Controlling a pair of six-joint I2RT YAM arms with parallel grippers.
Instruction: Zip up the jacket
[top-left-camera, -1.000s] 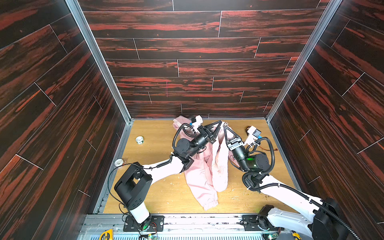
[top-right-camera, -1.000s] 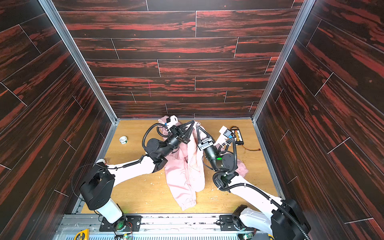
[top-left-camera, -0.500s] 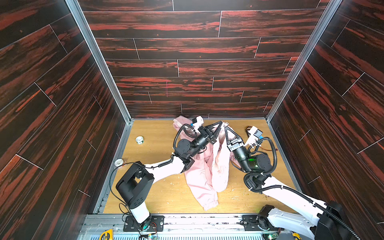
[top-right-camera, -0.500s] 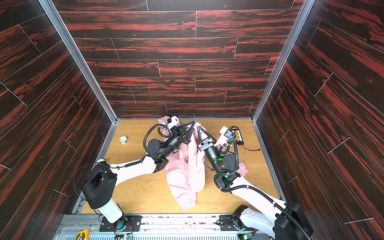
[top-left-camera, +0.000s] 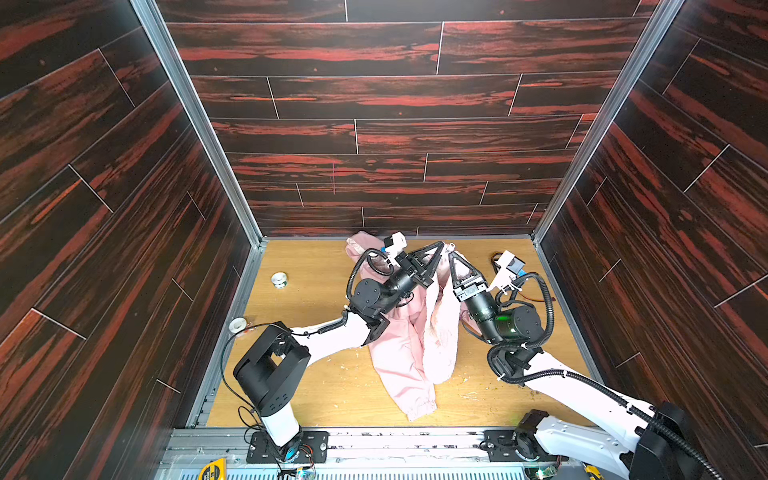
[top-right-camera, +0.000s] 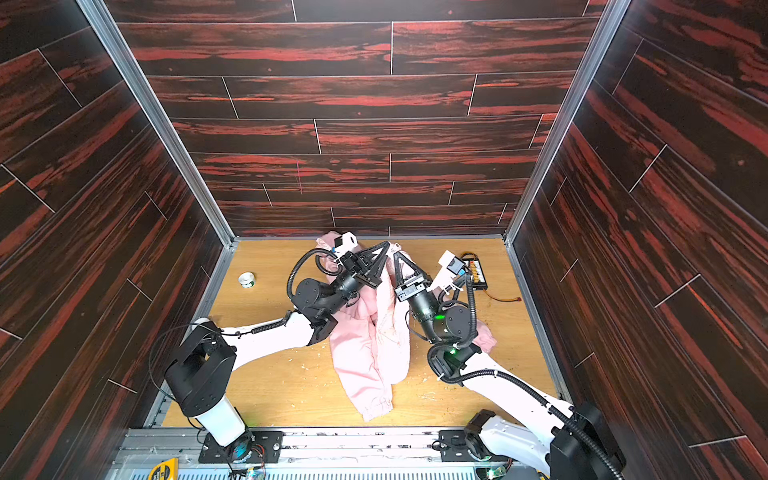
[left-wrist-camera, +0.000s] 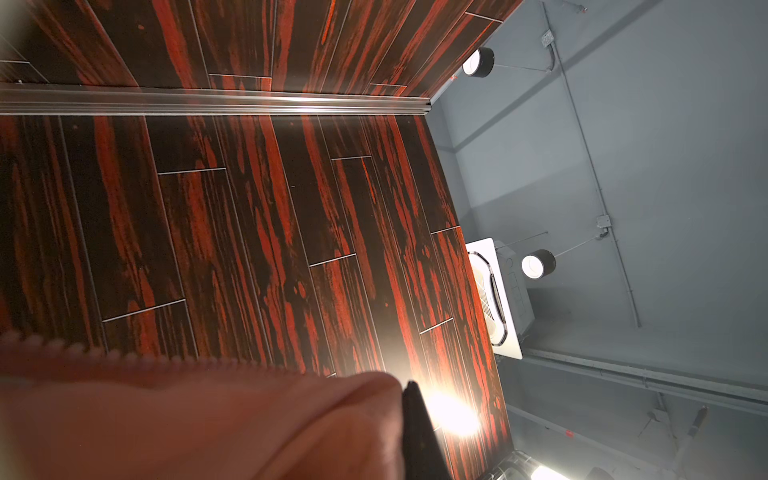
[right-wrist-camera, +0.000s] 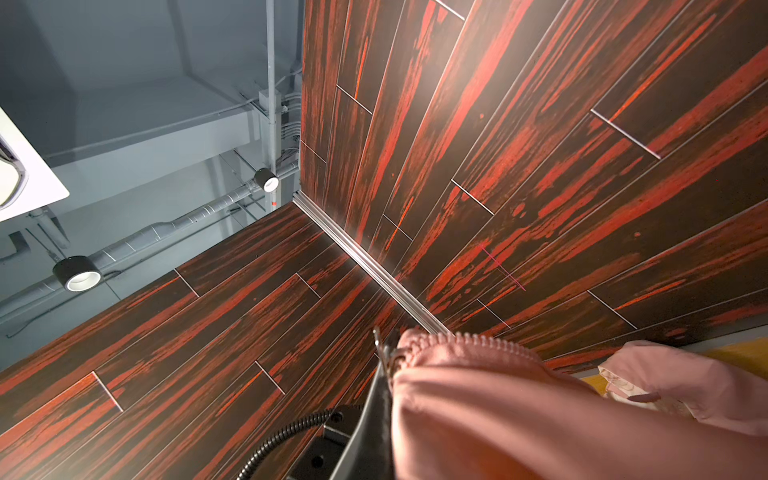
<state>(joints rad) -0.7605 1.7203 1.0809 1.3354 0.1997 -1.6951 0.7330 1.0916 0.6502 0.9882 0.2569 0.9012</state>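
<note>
Centre of the light wooden table (top-left-camera: 324, 395): the pale pink hooded fabric jacket (top-left-camera: 415, 345), rear part raised between the left gripper (top-left-camera: 441, 245) and right gripper (top-left-camera: 451, 255), side by side with jaws closed on it, cuffed end lying toward the front edge. Left, well apart from it: a small white round roll (top-left-camera: 279, 279). Right rear corner, behind the right arm: a small flat wired board (top-right-camera: 474, 268).
</note>
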